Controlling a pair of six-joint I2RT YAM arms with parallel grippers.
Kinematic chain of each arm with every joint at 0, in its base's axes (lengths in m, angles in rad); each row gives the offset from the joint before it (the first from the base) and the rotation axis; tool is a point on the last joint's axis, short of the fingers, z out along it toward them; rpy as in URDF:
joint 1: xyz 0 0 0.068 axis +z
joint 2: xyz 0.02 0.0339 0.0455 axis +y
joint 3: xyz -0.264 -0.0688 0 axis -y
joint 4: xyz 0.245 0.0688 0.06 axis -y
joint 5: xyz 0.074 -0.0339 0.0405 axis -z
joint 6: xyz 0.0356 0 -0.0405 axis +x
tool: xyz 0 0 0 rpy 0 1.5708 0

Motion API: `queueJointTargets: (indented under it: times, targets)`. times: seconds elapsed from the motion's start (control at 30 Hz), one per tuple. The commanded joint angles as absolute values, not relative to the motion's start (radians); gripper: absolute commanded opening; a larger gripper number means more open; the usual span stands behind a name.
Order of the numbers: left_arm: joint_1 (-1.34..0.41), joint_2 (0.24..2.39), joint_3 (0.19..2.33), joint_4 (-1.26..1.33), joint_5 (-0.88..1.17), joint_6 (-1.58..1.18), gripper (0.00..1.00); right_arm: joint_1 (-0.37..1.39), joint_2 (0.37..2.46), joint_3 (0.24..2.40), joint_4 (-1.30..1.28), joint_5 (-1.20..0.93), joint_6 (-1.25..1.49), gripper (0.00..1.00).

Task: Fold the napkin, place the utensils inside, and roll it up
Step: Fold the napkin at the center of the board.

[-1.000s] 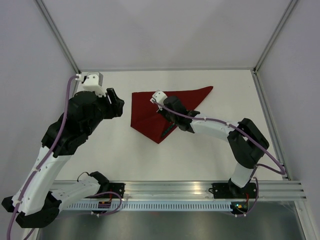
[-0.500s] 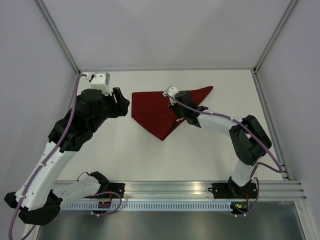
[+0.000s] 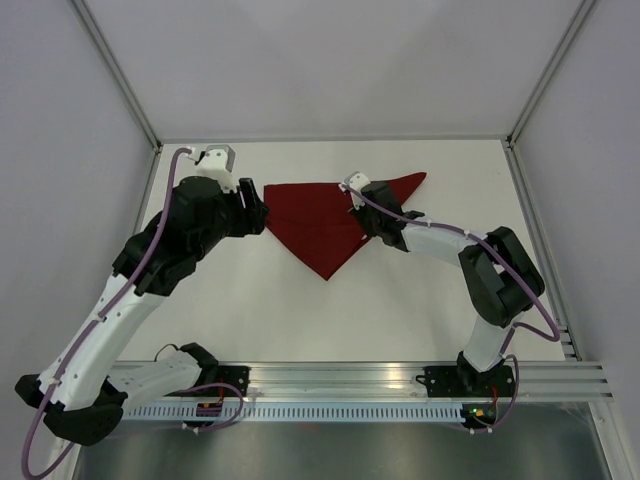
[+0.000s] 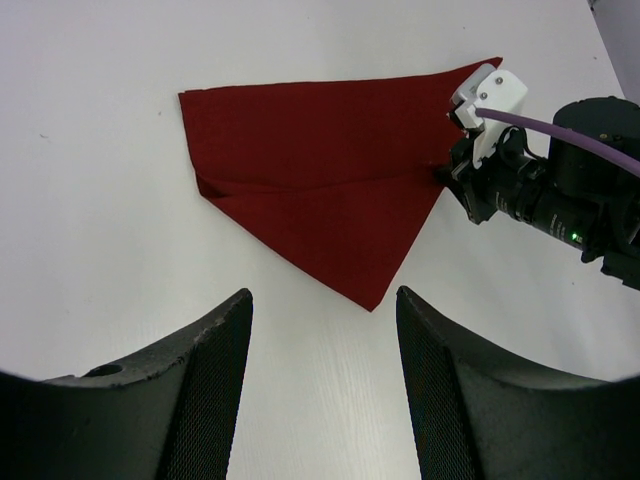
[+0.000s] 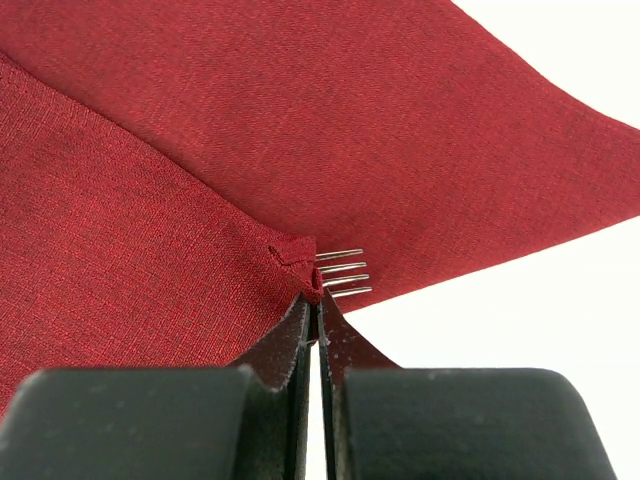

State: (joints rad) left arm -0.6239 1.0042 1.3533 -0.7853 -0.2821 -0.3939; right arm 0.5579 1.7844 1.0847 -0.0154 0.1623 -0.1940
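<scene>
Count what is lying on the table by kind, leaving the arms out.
maroon napkin: 1, folded
fork: 1, only its silver tines showing from under the fold
Total: 2

Napkin [image 3: 325, 225]: plain dark red, no pattern; fine woven grain close up in the right wrist view.
Fork tines [image 5: 342, 274]: bright silver against the red.
Table [image 3: 420, 310]: flat white.
Left gripper [image 4: 322, 297]: black, pads [image 4: 215, 390] with a fine cross-hatched grid.
Right gripper [image 5: 318, 300]: matte black.
Cable [image 4: 560, 126]: purple.
Left arm [image 3: 110, 320] and right arm [image 3: 430, 245]: white links, black joints.
</scene>
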Motion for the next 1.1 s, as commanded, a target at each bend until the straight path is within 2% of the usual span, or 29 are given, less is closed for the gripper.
queueJointTargets:
  times: [0.0,0.23,0.3,0.43,0.53,0.8,1.07]
  targets:
    - [-0.626,1.009,1.342,-0.732,-0.242,-0.411,0.64,0.546,1.795,1.08,0.003,0.149,-0.175,0.06]
    - [-0.626,1.029,1.292,-0.704,-0.209,-0.423,0.64,0.538,1.809,1.095,-0.023,0.143,-0.167,0.11]
    - [-0.626,1.034,1.284,-0.698,-0.203,-0.425,0.64,0.534,1.809,1.1,-0.034,0.141,-0.161,0.19]
    - [-0.626,1.046,1.253,-0.675,-0.172,-0.437,0.65,0.514,1.816,1.138,-0.061,0.133,-0.153,0.43]
    - [-0.626,1.06,1.217,-0.647,-0.149,-0.449,0.65,0.491,1.822,1.189,-0.09,0.123,-0.146,0.52]
    - [-0.624,1.088,1.158,-0.585,-0.118,-0.46,0.65,0.312,1.887,1.373,-0.244,0.003,-0.072,0.59]
    - [-0.627,1.12,1.088,-0.515,-0.068,-0.479,0.65,0.085,2.086,1.63,-0.403,-0.221,0.092,0.63]
